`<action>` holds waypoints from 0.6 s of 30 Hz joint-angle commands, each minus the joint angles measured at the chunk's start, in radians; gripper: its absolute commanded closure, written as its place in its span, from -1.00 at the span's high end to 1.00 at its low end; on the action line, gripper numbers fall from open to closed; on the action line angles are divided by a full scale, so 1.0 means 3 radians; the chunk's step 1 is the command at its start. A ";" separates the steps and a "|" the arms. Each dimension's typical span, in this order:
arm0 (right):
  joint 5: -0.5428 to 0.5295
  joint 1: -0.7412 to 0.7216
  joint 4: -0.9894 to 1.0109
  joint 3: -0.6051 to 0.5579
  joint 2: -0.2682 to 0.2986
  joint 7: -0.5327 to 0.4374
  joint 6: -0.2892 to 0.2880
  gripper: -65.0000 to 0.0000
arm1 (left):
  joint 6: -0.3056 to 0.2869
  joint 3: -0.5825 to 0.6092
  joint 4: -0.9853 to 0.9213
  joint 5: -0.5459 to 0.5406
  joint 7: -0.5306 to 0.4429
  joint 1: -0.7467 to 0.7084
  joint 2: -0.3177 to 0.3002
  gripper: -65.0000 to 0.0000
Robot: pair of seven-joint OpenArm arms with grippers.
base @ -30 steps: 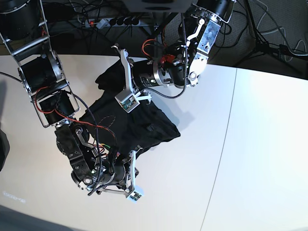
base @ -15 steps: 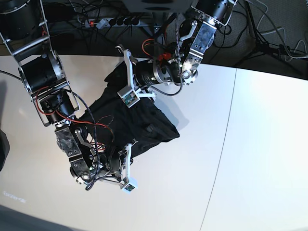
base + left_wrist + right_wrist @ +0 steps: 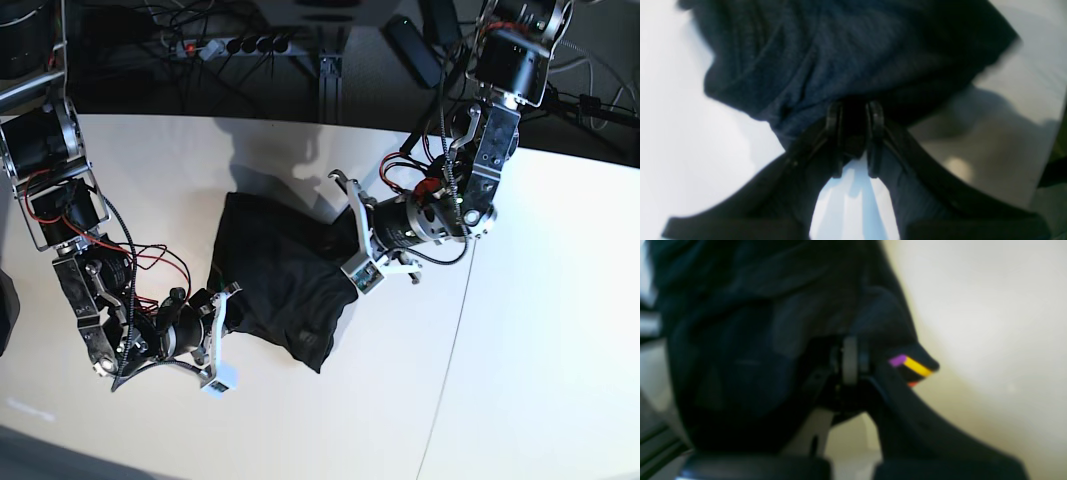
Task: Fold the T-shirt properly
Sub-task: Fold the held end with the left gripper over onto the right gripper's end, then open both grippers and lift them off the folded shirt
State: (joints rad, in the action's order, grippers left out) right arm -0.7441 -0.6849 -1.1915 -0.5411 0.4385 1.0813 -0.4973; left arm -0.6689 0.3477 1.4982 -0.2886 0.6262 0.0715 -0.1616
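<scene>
Two claws grip your shirt (image 3: 280, 290) mid-counter (image 3: 540, 330): left claw (image 3: 855, 110) pinches its right edge, right claw (image 3: 851, 356) clenches by the rainbow trim (image 3: 912, 368). Open counter lies right.

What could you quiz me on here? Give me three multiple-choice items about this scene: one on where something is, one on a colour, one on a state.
1. Where is the T-shirt?
A. Above the table between the two arms
B. On the floor
C. Draped over the power strip

2. Which colours show on the trim beside the right gripper?
A. Blue and white
B. Purple and yellow
C. Green and pink

3. What is the left gripper doing?
A. Hanging open, clear of everything
B. Holding a pen
C. Pinching T-shirt fabric

Answers:
1. A: the base view shows the dark cloth held up over the pale table with an arm at each side.
2. B: the right wrist view shows purple and yellow stripes, with a hint of red below.
3. C: the left wrist view shows cloth between the jaws.
</scene>
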 commanded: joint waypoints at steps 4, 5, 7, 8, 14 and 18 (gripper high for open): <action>-0.0051 0.0186 -0.0352 0.0033 0.0240 0.0003 -0.0202 -1.00 | 0.0022 -0.0001 -0.0178 -0.0058 -0.0092 0.0276 -0.0009 -0.65; -0.0052 0.0272 -0.0429 0.0033 0.0276 0.0004 -0.0201 -1.00 | 0.0022 -0.0001 -0.0243 -0.0058 -0.0093 0.0324 -0.0008 -0.65; -0.0052 0.0450 -0.0593 0.0034 0.0327 0.0006 -0.0202 -1.00 | 0.0022 -0.0001 -0.0351 -0.0060 -0.0094 0.0416 -0.0008 -0.65; -0.0052 0.0538 -0.0676 0.0036 0.0337 0.0013 -0.0201 -1.00 | 0.0023 -0.0001 -0.0393 -0.0058 -0.0094 0.0458 -0.0009 -0.65; 0.0015 0.1007 -0.1181 0.0037 0.0318 0.0010 -0.0200 -1.00 | 0.0023 -0.0001 -0.0458 -0.0057 -0.0078 0.0614 -0.0009 -0.65; 0.0086 0.1123 -0.1377 0.0053 0.0319 0.0009 -0.0200 -1.00 | 0.0024 -0.0001 -0.0458 -0.0057 -0.0060 0.0621 -0.0019 -0.65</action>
State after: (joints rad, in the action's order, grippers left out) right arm -0.7155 -0.3264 -1.5890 -0.5381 0.5240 1.0943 -0.4976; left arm -0.6666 0.3504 1.3457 -0.2928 0.6254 0.2348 -0.1661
